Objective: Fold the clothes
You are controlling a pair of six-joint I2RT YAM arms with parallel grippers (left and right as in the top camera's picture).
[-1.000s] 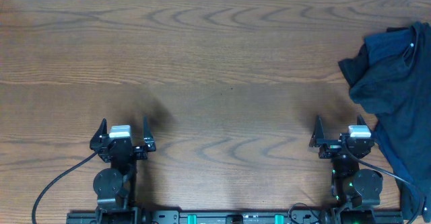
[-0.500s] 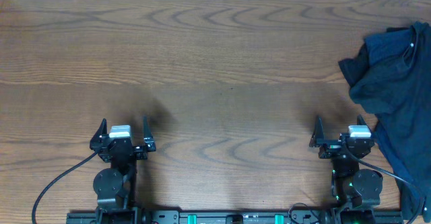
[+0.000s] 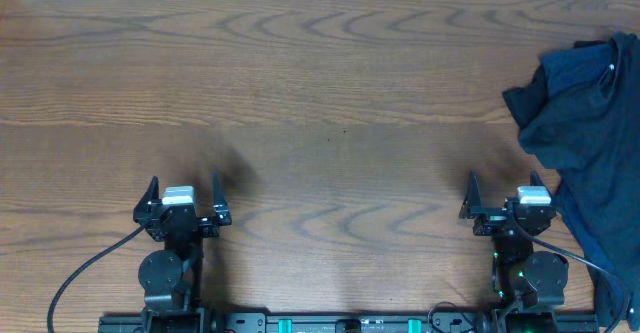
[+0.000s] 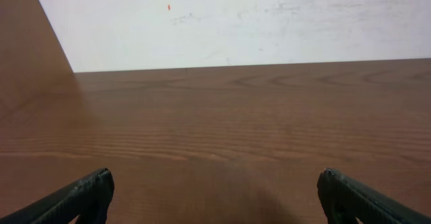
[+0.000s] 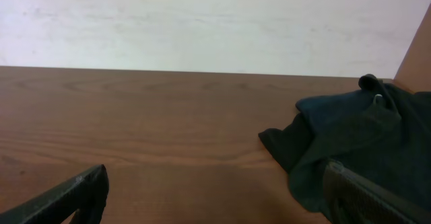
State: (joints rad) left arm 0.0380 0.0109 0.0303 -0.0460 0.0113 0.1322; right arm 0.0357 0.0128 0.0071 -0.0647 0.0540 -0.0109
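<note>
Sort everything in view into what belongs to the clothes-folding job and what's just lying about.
Belongs to the job:
crumpled dark navy clothes at the table's right edge; left end effector, open; right end effector, open.

Just there:
wooden table; black cable trailing from behind the left end effector.

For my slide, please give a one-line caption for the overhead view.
Left gripper and right gripper stand open above the wooden table; the crumpled dark blue clothes lie at its right edge.
</note>
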